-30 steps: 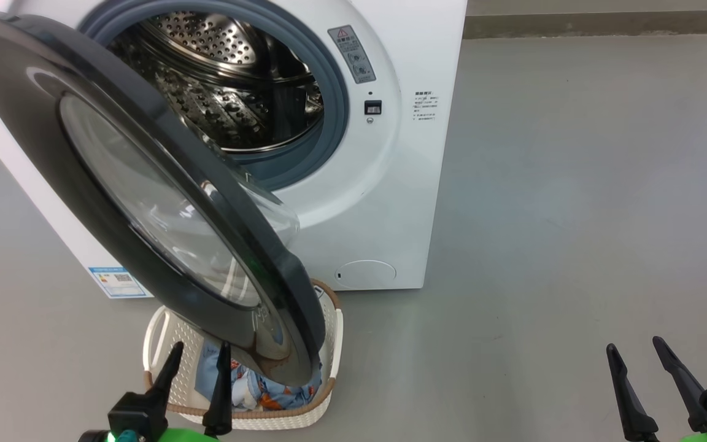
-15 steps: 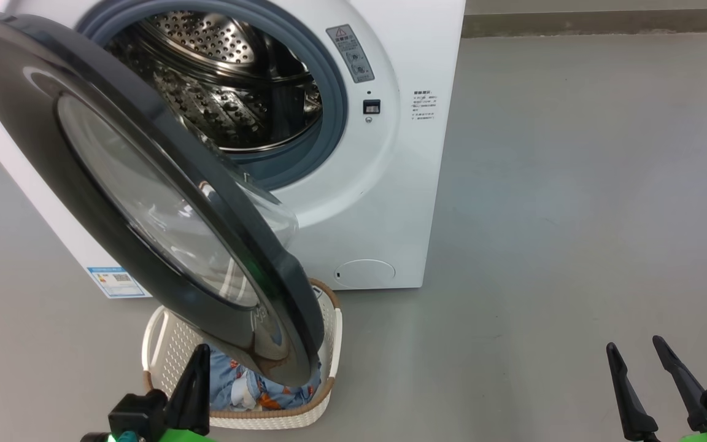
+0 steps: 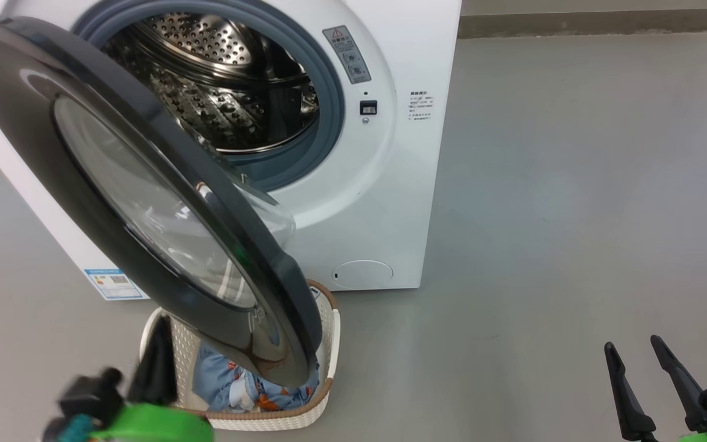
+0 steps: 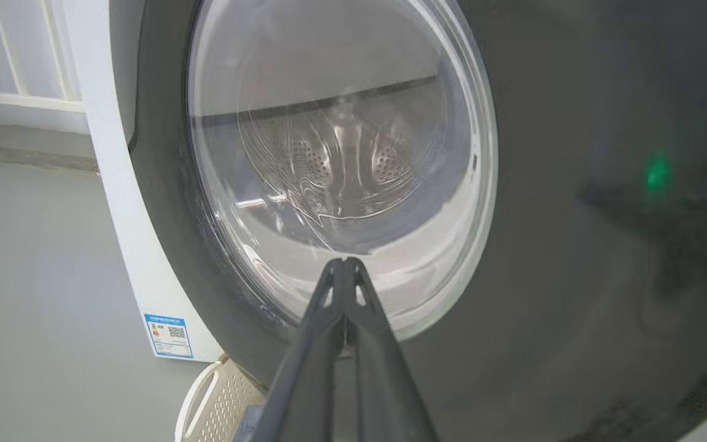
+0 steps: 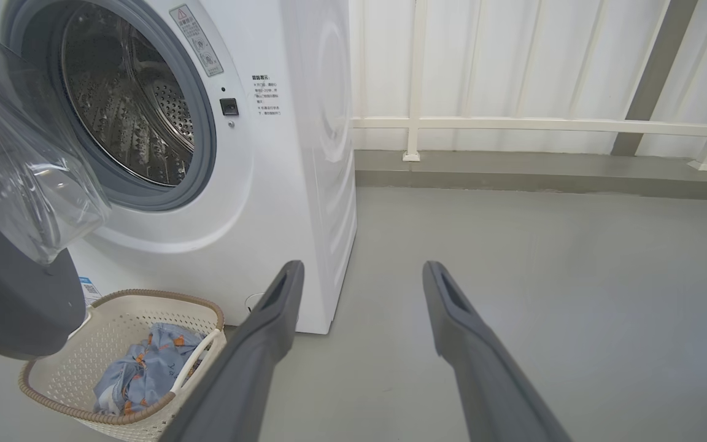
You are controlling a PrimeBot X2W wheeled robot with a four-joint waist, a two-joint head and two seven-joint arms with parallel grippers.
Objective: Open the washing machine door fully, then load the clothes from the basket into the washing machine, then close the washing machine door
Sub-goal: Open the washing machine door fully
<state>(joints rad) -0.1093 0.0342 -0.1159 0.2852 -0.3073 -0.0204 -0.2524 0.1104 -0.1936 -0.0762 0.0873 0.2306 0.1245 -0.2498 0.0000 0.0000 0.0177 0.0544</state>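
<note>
At the front of the washer, the washing machine door [image 3: 139, 202] is standing only partly open. It is leaning out over the basket [image 3: 331, 344], and its lower edge is covering part of the clothes [image 3: 231, 387]. These blue printed clothes are lying inside the basket, which is sitting on the floor [image 3: 574, 184] just beside the foot of the washing machine [image 3: 390, 184]. The steel drum [image 3: 231, 92] is showing no garment in the part I can see. So I am judging that the first step, opening the door fully, is the one in hand, and the loading is not yet begun.

The left gripper [image 4: 344, 264] is pointing at the outer face of the door, low by the glass window [image 4: 341, 153]. Its two fingers are pressing together tip to tip and are holding nothing. The right gripper [image 3: 633, 344] is hanging well apart at the right over bare floor, with its fingers spread wide and empty.

The next move, I am thinking, is calling for bringing the closed left fingers around the free edge to the inner side and sweeping the door wider, away from the basket. A push on the outer face would only be closing it.

Whether the left tips are touching the door, I cannot tell. The left gripper is looking blurred in the head view, the door's upper left edge is running out of that view, and the door is hiding one part of the basket
</note>
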